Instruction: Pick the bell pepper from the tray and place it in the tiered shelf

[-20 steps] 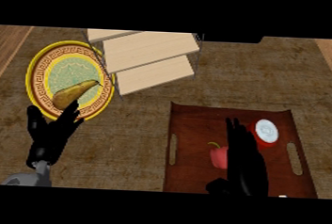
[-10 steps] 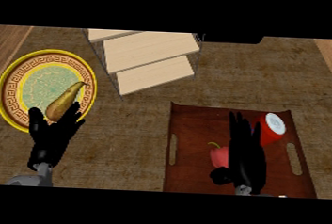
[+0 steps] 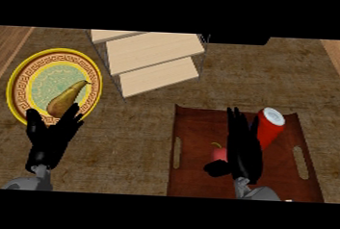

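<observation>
Bell pepper [image 3: 218, 155]: red, stemmed, mostly hidden behind right robot hand [image 3: 241, 148].

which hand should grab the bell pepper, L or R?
Right. The right hand is already over the tray, fingers straight, with the red bell pepper just beside its thumb. The left hand rests open at the yellow plate with the pear, away from the tray.
</observation>
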